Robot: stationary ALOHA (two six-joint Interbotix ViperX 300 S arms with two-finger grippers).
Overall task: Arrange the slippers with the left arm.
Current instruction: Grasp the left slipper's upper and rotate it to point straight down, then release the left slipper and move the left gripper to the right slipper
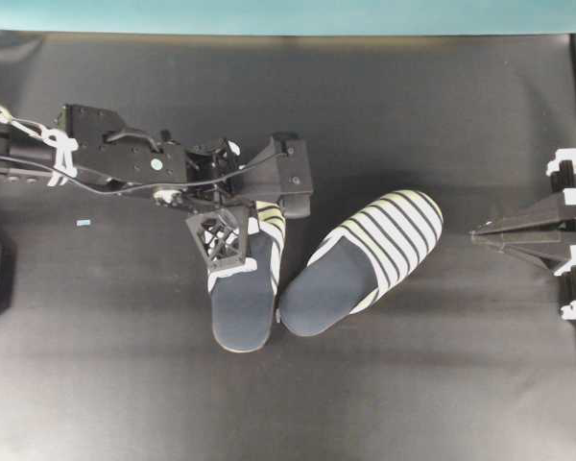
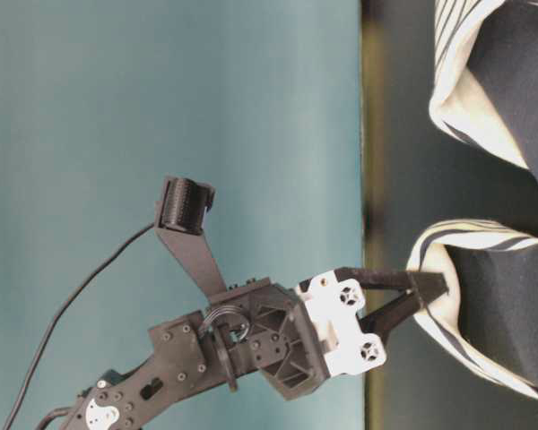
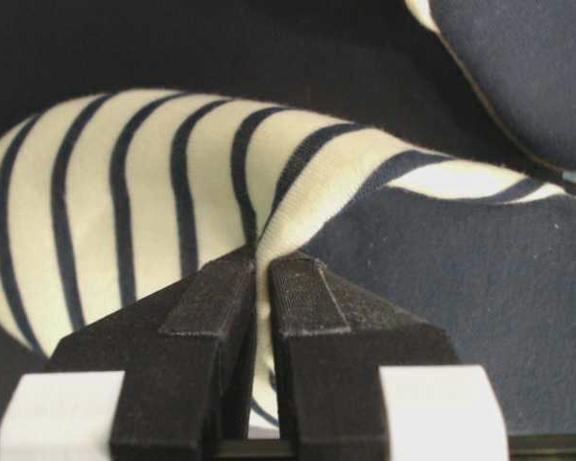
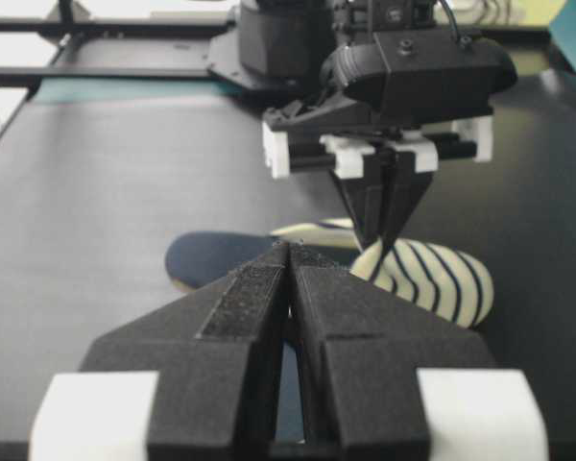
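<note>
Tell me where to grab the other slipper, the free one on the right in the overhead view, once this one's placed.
Pinch the striped cover's open edge from above, over the insole. It is the only raised lip; the sole lies flat. The left gripper holds its slipper likewise.

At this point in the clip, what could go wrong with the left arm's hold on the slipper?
1. The left end effector pinches only a thin fold at the edge of the left slipper's striped cover, so the fabric may slip out once pulled.
2. The right slipper lies angled with its heel against the held one; dragging could shove it along.
3. The right end effector sits shut at the side, and is unlikely to steady anything.
</note>
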